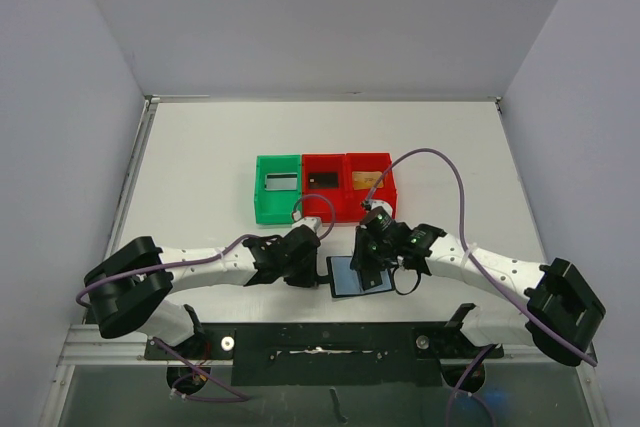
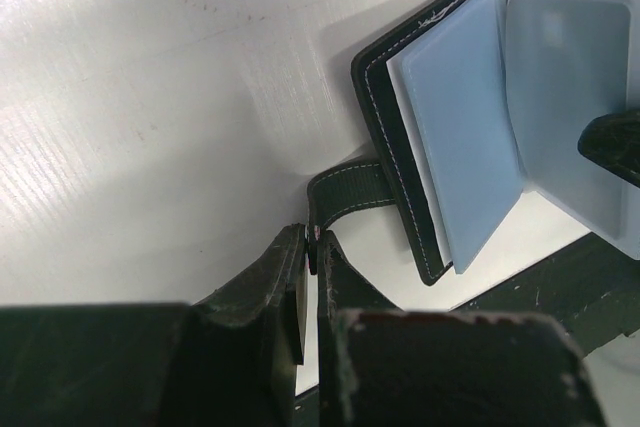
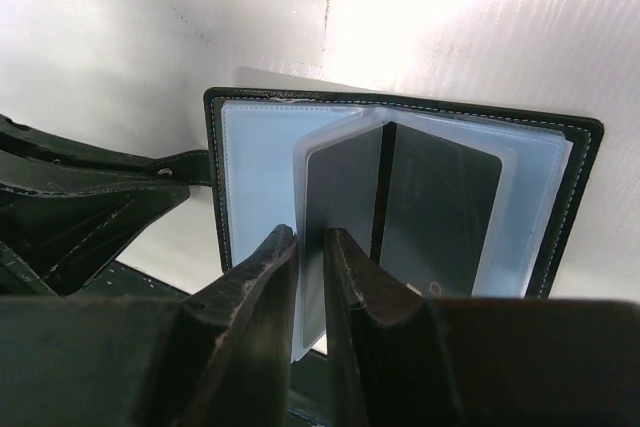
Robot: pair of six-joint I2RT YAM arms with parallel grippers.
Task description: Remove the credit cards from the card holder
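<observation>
Black stitched folding card holder (image 1: 356, 277), lying open on white table (image 1: 200, 167) between the arms.
Left gripper (image 2: 312, 245) clamps its closure tab (image 2: 345, 195); right gripper (image 3: 312, 262) pinches a clear pocket leaf (image 3: 335, 137) with dark card (image 3: 345, 207); the leaf may lift too, trapping the card.

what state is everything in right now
card holder, open flat on the table
tab, pinched
left gripper, shut on tab
right gripper, jaws narrow around a sleeve, grip unclear
sleeve, raised upright
dark card, in its pocket
green bin, holds grey card
middle bin, holds black card
right bin, holds tan card
</observation>
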